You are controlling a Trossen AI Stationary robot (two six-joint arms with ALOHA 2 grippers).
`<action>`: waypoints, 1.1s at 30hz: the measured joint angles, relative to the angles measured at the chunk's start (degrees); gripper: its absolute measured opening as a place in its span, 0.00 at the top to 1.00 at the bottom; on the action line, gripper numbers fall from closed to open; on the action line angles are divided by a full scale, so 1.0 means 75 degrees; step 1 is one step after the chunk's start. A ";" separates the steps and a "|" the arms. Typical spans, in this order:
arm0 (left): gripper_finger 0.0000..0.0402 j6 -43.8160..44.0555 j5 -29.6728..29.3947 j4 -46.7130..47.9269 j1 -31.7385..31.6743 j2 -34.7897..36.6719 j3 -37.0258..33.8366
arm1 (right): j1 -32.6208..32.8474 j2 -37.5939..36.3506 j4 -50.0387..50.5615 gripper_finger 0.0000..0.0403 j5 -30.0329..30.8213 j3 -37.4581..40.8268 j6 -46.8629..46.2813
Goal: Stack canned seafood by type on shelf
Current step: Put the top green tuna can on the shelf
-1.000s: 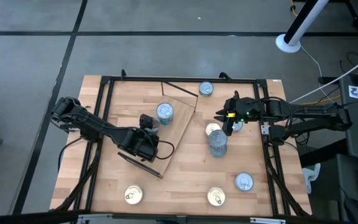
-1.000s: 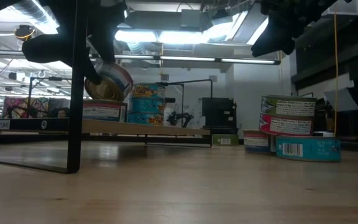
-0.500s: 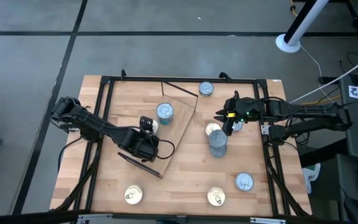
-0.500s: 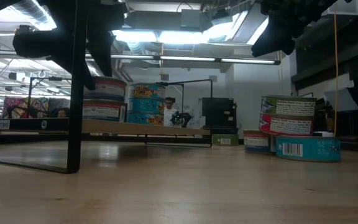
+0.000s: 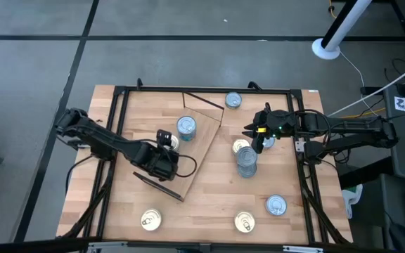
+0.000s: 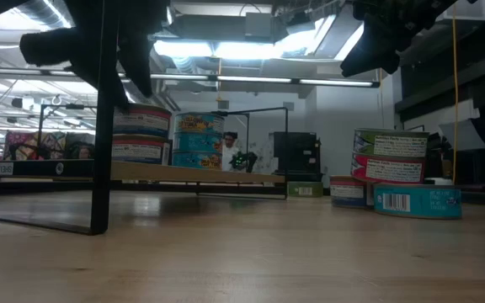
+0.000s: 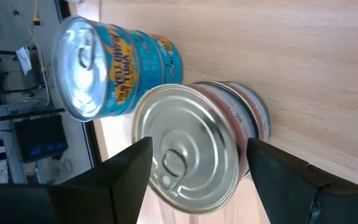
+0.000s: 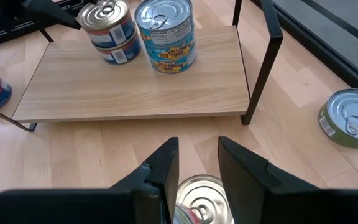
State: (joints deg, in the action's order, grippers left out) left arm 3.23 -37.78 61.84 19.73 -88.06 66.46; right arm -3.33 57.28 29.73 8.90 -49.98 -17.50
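The shelf (image 5: 201,151), a light plywood board on dark bars, lies left of the table's middle. On it stand a stack of blue-labelled tins (image 8: 165,34) and a stack of two red-labelled tins (image 6: 141,133). My left gripper (image 7: 199,143) is part open at the upper red-labelled tin (image 7: 188,149). My right gripper (image 8: 197,149) hangs open in the air over a gold-lidded tin (image 5: 241,146), right of the shelf, touching nothing. A taller stack of tins (image 5: 247,161) stands beside that one. My left gripper has its two fingers at the top of the upper red-labelled tin, one of them over the lid's edge. The fingers slant down from the table's left side. The tin sits level, lid up, on the tin beneath it.
Loose tins stand on the slatted tabletop: one at the far edge (image 5: 233,100), one near right (image 5: 276,205), two gold-lidded ones near the front (image 5: 244,222) (image 5: 150,220). Dark frame bars (image 5: 121,112) run around the work area.
My left gripper has tipped and rolled its wrist while staying over the shelf. The red-labelled tin at its fingers, which hung tilted above the lower tin, now rests level on it as a stack of two.
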 joint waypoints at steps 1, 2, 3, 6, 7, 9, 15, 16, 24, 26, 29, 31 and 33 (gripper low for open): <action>0.36 0.0003 -0.0003 -0.0005 0.0000 0.0078 0.0000 | 0.0000 0.0000 0.0001 0.72 -0.0001 0.0000 0.0001; 0.36 0.0003 -0.0004 -0.0008 0.0000 0.0138 0.0000 | 0.0000 0.0000 0.0001 0.72 -0.0001 0.0000 0.0000; 0.36 0.0007 -0.0006 -0.0028 0.0000 0.0212 0.0000 | 0.0000 0.0000 0.0001 0.72 -0.0001 0.0000 0.0001; 0.36 0.0031 -0.0008 -0.0215 0.0000 0.0458 0.0003 | 0.0000 0.0000 0.0001 0.72 0.0000 0.0000 0.0001; 0.36 0.0118 -0.0008 -0.0270 0.0000 0.0543 0.0003 | 0.0000 0.0000 0.0001 0.72 -0.0001 0.0000 -0.0001; 0.36 0.0331 -0.0010 -0.0328 0.0000 0.0716 0.0003 | 0.0000 0.0000 0.0001 0.72 0.0001 0.0000 0.0001; 0.36 0.1139 -0.0006 -0.0337 -0.0175 0.1326 0.0003 | -0.0004 0.0000 -0.0001 0.72 0.0172 0.0000 0.0000; 0.36 0.1258 -0.0004 -0.0336 -0.0255 0.1456 0.0003 | -0.0009 0.0000 -0.0004 0.72 0.0265 0.0000 0.0001; 0.36 0.1463 0.0256 -0.0332 -0.1277 0.2740 0.0006 | -0.0009 0.0000 -0.0007 0.72 0.1481 0.0000 0.0004; 0.36 0.1282 0.0571 -0.0332 -0.1658 0.3111 0.0006 | -0.0009 0.0000 -0.0010 0.72 0.1702 0.0000 0.0088; 0.36 0.0868 0.1168 -0.0570 -0.2295 0.3680 -0.0127 | -0.0009 0.0000 -0.0019 0.72 0.1945 0.0000 0.0548; 0.36 0.0540 0.1614 -0.0950 -0.2772 0.4080 -0.0396 | -0.0043 0.0000 -0.0030 0.72 0.2102 0.0000 0.0602; 0.36 0.0252 0.2086 -0.1444 -0.3260 0.4456 -0.0739 | -0.0204 -0.0002 -0.0050 0.70 0.2114 0.0000 0.0607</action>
State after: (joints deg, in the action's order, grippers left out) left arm 5.12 -22.14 51.01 -4.73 -54.64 60.92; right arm -4.86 57.26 29.35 24.75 -49.98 -12.95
